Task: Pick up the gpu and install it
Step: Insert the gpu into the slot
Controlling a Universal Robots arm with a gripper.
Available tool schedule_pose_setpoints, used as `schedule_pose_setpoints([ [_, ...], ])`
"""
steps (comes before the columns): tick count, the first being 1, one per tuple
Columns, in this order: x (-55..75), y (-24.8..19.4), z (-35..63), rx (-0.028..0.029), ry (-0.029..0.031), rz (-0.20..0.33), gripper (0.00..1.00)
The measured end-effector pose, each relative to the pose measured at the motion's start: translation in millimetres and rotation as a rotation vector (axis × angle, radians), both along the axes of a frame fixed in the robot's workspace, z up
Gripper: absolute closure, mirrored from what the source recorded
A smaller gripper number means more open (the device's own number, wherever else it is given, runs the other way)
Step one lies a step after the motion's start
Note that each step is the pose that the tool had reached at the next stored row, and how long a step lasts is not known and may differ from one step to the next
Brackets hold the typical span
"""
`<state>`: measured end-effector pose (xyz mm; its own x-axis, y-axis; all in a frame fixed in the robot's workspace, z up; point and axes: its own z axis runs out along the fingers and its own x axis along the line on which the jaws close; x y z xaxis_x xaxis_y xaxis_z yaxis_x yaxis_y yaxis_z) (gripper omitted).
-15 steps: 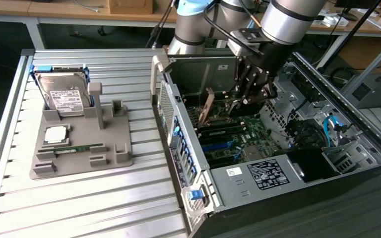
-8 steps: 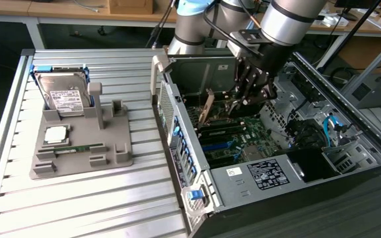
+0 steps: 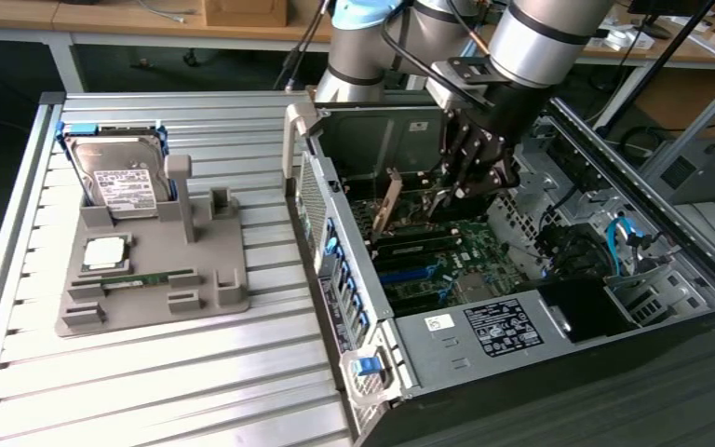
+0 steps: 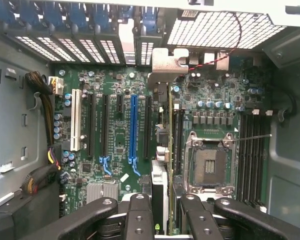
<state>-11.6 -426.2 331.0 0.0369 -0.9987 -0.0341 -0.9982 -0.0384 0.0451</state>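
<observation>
The gpu [image 3: 386, 197] stands on its edge inside the open computer case [image 3: 655, 270], its tan-brown face turned to the exterior view's left, and its lower edge is close above the green motherboard [image 3: 438, 270]. In the wrist view the gpu [image 4: 170, 150] is seen edge-on as a thin strip that runs over the board between the long slots and the processor socket [image 4: 209, 167], with its silvery bracket [image 4: 166, 64] at the rear wall of the case, beside the perforated slot covers. The gripper [image 3: 457, 191] is at about 3 o'clock from the card in the exterior view and is clamped on the gpu; in the wrist view its dark fingers [image 4: 140, 215] stand on both sides of the card's near end. If the card already sits in a slot, I cannot tell.

The blue slot [image 4: 133, 127] and a white slot [image 4: 76, 120] lie free on the board, a little apart from the card.

Outside the case, at 9 o'clock from it in the exterior view, a grey holder tray [image 3: 146, 279] lies on the slatted table [image 3: 146, 372]. In this tray a silver hard drive [image 3: 122, 177] with a white label stands at 12 o'clock, a square processor chip [image 3: 104, 251] lies below it, and a narrow green memory stick [image 3: 134, 277] lies just beside the chip
</observation>
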Motion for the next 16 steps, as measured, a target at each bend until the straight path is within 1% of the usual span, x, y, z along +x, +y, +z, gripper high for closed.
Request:
schedule_pose_setpoints([
  [1, 0.0, 0.0, -0.1, 0.0000, 0.0000, 0.000, 0.73],
  [3, 0.0, -1.7, -3.0, 0.0001, 0.0000, 0.000, 0.73],
  [8, 0.0, -2.2, -3.6, 0.0000, 0.0000, 0.000, 0.73],
  [10, 0.0, -3.8, -5.6, 0.0000, 0.0000, 0.000, 0.73],
  [14, 0.0, -4.1, -6.0, 0.0000, 0.0000, 0.000, 0.73],
  [16, 0.0, -5.2, -8.0, 0.0000, 0.0000, 0.000, 0.73],
])
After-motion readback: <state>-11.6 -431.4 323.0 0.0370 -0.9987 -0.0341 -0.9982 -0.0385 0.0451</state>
